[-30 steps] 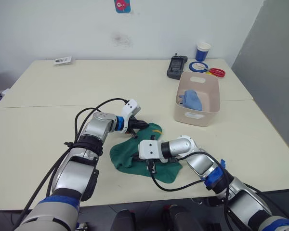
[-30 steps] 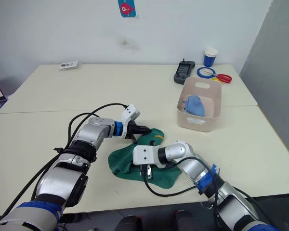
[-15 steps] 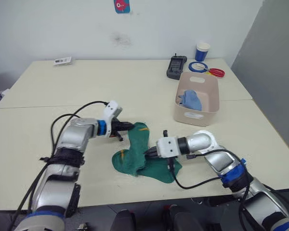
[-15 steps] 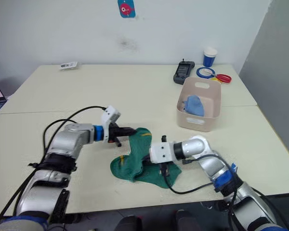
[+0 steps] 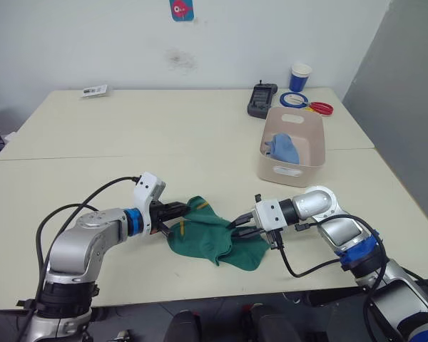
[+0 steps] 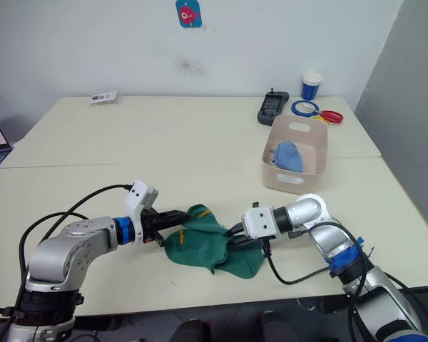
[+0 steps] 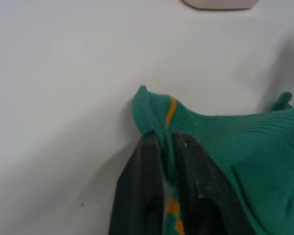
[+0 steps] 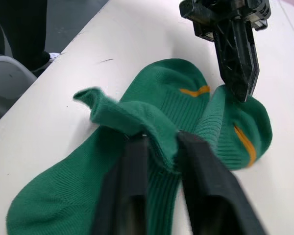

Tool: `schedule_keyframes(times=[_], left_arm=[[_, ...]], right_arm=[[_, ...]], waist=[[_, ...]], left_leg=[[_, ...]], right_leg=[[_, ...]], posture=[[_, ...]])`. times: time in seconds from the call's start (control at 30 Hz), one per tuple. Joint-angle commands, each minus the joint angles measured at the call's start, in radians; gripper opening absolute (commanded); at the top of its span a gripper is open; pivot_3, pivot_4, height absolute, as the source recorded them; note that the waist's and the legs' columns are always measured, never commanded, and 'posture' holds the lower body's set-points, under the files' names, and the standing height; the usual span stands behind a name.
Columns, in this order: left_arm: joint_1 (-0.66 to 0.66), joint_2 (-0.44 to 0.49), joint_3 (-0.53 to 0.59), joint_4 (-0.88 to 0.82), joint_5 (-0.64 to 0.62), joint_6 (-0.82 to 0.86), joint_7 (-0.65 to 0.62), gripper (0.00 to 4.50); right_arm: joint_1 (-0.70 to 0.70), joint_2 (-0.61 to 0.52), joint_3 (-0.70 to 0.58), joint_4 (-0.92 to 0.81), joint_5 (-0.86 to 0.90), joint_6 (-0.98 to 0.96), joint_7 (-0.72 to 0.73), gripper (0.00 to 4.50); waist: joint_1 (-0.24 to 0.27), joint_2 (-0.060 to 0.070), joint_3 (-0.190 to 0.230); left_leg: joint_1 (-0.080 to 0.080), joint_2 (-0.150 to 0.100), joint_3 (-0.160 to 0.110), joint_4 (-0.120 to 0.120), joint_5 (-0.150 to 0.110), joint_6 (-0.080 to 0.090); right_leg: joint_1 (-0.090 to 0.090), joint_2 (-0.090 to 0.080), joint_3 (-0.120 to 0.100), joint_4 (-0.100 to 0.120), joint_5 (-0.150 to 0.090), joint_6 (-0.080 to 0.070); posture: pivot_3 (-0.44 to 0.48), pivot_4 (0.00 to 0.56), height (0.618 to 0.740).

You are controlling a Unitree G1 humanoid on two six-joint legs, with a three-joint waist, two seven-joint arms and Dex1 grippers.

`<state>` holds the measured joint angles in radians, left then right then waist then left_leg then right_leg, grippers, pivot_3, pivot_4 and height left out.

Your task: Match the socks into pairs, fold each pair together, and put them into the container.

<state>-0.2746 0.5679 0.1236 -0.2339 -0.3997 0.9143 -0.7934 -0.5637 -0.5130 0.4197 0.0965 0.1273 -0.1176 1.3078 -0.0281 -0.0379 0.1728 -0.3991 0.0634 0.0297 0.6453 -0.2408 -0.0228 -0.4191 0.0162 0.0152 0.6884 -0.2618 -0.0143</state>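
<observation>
Two dark green socks (image 5: 215, 239) with yellow marks lie bunched together near the table's front edge. My left gripper (image 5: 177, 214) is shut on the left end of the green fabric (image 7: 201, 132), pinching a fold between its fingers (image 7: 146, 186). My right gripper (image 5: 237, 223) is shut on a raised fold at the right side of the same green socks (image 8: 161, 117). The pink-beige container (image 5: 294, 144) stands at the right, beyond the grippers, with a light blue sock (image 5: 284, 147) inside it.
At the back right of the table (image 5: 128, 128) are a blue-and-white paper cup (image 5: 299, 75), a dark handheld device (image 5: 262, 98), a blue tape ring (image 5: 294, 99) and red scissors (image 5: 319, 107). A small card (image 5: 93, 90) lies at the back left.
Both arms have drawn apart, the left one swinging leftward and back toward the front edge. The green socks went from spread flat to bunched up, pinched at each end.
</observation>
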Motion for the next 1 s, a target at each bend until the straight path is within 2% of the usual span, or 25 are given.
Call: schedule_keyframes(times=[0.03,0.13,0.17,0.37,0.47,0.63,0.73,0.83,0.87,1.0], left_arm=[[-0.019,0.053,0.037,0.003,-0.023,-0.043,-0.023,1.96],[-0.071,0.100,0.034,0.063,-0.047,-0.065,-0.077,2.93],[-0.096,0.113,0.030,0.092,-0.055,-0.074,-0.100,3.17],[-0.274,0.134,-0.123,0.331,0.043,-0.269,-0.233,3.17],[-0.374,0.088,-0.218,0.465,0.090,-0.336,-0.295,3.17],[-0.451,0.058,-0.330,0.644,0.209,-0.475,-0.338,3.17],[-0.468,0.048,-0.340,0.677,0.218,-0.478,-0.363,3.17],[-0.470,0.043,-0.337,0.682,0.224,-0.465,-0.378,2.59],[-0.469,0.043,-0.336,0.681,0.225,-0.464,-0.386,2.28],[-0.456,0.047,-0.331,0.662,0.226,-0.449,-0.399,1.04]], right_arm=[[0.053,-0.066,-0.085,-0.100,0.043,0.079,-0.026,2.48],[0.137,-0.120,-0.159,-0.227,0.114,0.277,-0.085,3.48],[0.170,-0.137,-0.183,-0.284,0.148,0.359,-0.106,3.48],[0.310,-0.164,-0.278,-0.581,0.386,0.903,-0.301,3.48],[0.313,-0.081,-0.300,-0.641,0.487,1.126,-0.444,3.48],[0.291,0.018,-0.295,-0.653,0.543,1.292,-0.586,3.48],[0.272,0.051,-0.269,-0.607,0.534,1.333,-0.632,3.48],[0.267,0.061,-0.239,-0.568,0.516,1.340,-0.658,3.48],[0.267,0.063,-0.233,-0.560,0.514,1.338,-0.664,3.48],[0.264,0.062,-0.223,-0.542,0.523,1.334,-0.673,2.58]], waist=[[0.002,0.000,0.000],[0.003,0.000,0.000],[0.004,0.000,0.000],[0.002,0.000,0.000],[-0.002,0.000,0.000],[-0.005,0.000,0.000],[-0.003,0.000,0.000],[-0.002,-0.001,0.000],[-0.002,-0.001,0.000],[-0.001,-0.001,0.000]], left_leg=[[0.000,0.000,0.000,0.000,0.000,0.000],[0.000,-0.001,0.000,0.000,0.000,0.000],[0.000,-0.001,0.001,0.000,0.000,0.000],[0.000,-0.001,0.002,0.000,0.000,0.000],[0.000,-0.001,0.002,0.000,0.000,0.000],[-0.001,-0.001,0.002,0.000,0.000,0.000],[-0.001,0.000,0.001,0.000,0.000,0.000],[-0.002,-0.001,0.002,0.000,0.000,0.000],[-0.002,-0.001,0.002,0.000,0.000,0.000],[-0.002,0.000,0.002,0.000,0.000,0.000]], right_leg=[[0.000,0.000,0.000,0.000,0.000,0.000],[0.000,-0.001,0.000,0.000,0.000,0.000],[0.000,-0.001,0.000,-0.001,0.000,0.000],[0.000,0.000,-0.001,-0.001,0.000,0.000],[0.000,0.000,0.000,0.000,0.000,0.000],[-0.001,0.004,0.000,-0.001,0.000,0.000],[-0.001,0.006,0.000,-0.001,0.000,0.000],[-0.001,0.005,0.000,-0.001,0.000,0.000],[-0.001,0.005,0.000,-0.001,0.000,0.000],[-0.001,0.006,0.000,-0.002,0.000,0.000]], posture=[[0.000,0.150,0.740],[0.000,0.150,0.740],[0.000,0.150,0.740],[0.000,0.150,0.740],[0.000,0.150,0.740],[0.000,0.150,0.740],[0.000,0.150,0.740],[0.000,0.150,0.740],[0.000,0.150,0.740],[0.000,0.150,0.740]])
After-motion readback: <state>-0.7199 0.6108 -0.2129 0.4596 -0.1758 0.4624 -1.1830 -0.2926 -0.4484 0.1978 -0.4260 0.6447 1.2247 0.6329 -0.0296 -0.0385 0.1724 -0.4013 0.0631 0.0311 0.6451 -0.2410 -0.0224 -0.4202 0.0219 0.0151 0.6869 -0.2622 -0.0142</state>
